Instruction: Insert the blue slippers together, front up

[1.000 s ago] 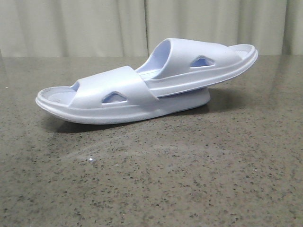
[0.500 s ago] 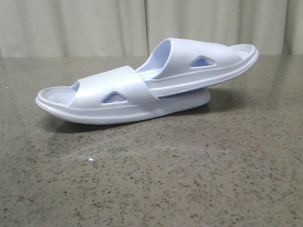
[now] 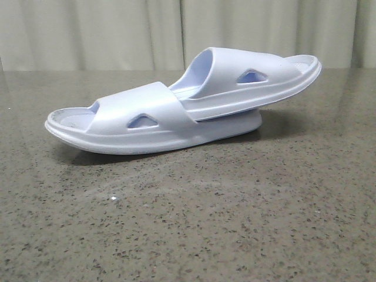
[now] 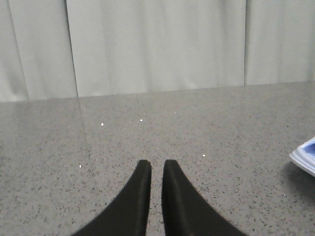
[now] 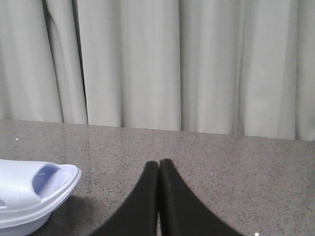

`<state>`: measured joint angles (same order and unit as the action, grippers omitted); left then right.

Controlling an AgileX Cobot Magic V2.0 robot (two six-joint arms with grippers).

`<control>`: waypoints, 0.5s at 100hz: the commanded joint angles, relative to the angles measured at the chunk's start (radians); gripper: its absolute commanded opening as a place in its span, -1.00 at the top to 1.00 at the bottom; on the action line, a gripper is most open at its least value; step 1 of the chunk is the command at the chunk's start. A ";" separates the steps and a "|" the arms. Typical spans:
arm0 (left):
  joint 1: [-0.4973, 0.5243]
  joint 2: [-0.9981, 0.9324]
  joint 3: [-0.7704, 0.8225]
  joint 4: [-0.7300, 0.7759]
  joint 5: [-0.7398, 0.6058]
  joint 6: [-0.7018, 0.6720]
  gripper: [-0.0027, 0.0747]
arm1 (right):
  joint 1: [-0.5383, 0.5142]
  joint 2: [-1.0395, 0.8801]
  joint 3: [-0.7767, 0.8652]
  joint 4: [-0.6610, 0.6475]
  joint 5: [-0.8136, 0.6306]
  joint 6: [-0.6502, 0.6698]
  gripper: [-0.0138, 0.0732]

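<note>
Two pale blue slippers lie in the middle of the table, sole down. The lower slipper [image 3: 135, 120] lies with one end to the left. The upper slipper [image 3: 252, 76] has one end pushed under the lower one's strap, and its other end sticks up to the right. Neither gripper shows in the front view. My left gripper [image 4: 157, 164] is shut but for a thin slit and empty, with a slipper edge [image 4: 305, 158] off to one side. My right gripper [image 5: 159, 163] is shut and empty, with a slipper end [image 5: 34, 189] beside it.
The speckled grey stone table [image 3: 235, 223] stretches to a pale curtain [image 3: 117, 29] along its far edge. Nothing else stands on the table in these views.
</note>
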<state>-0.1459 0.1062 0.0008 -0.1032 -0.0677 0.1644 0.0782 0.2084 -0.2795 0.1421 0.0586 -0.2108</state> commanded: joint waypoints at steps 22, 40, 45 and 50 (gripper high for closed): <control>-0.008 -0.133 0.011 0.058 0.007 -0.037 0.89 | -0.001 0.006 -0.029 -0.008 -0.073 -0.009 0.93; -0.008 -0.139 0.011 0.072 0.046 -0.037 0.89 | -0.001 0.006 -0.029 -0.008 -0.073 -0.009 0.93; -0.008 -0.139 0.011 0.070 0.046 -0.037 0.89 | -0.001 0.006 -0.029 -0.008 -0.073 -0.009 0.93; -0.008 -0.139 0.011 0.070 0.046 -0.037 0.89 | -0.001 0.006 -0.029 -0.008 -0.073 -0.009 0.93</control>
<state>-0.1459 -0.0037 0.0008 -0.0339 0.0419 0.1380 0.0782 0.2084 -0.2795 0.1421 0.0586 -0.2108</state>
